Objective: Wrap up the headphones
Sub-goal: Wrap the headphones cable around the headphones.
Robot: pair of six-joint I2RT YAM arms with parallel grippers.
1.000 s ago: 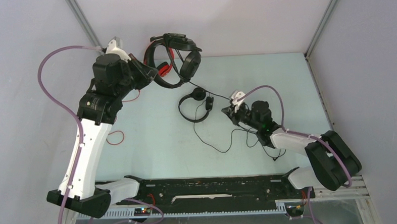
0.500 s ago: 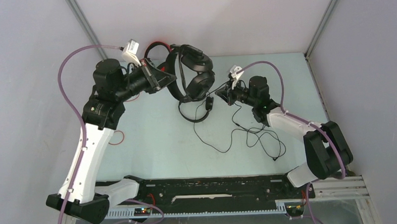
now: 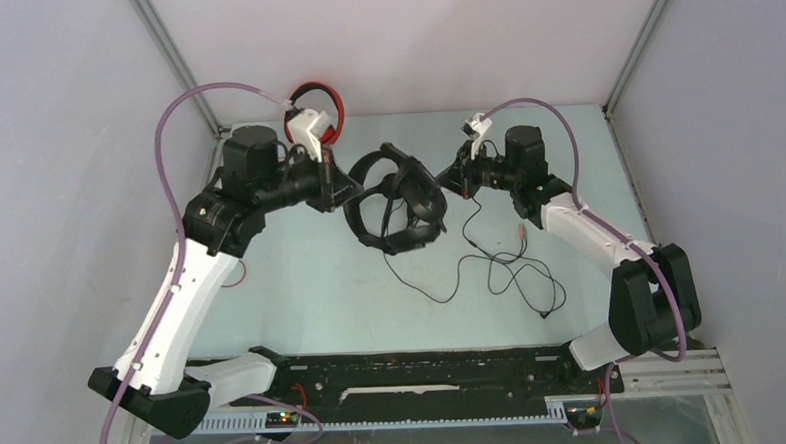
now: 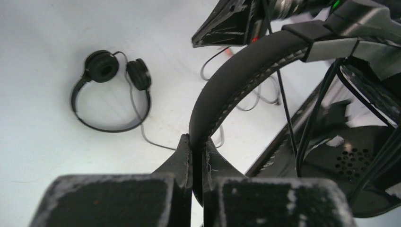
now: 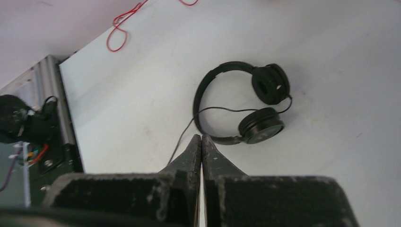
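My left gripper is shut on the padded band of a large black headset and holds it in the air above mid-table. A smaller black headset lies flat on the table below it. My right gripper is shut just right of the held headset. The thin black cable hangs behind its fingers and loops on the table. A red headset shows at the back wall behind my left wrist.
A red cable curls on the table at the left. The black base rail runs along the near edge. Enclosure walls and metal posts close in the back and sides.
My left arm swung the large black headset from the back left down towards mid-table. My right gripper rose higher and moved to the back, carrying the cable.
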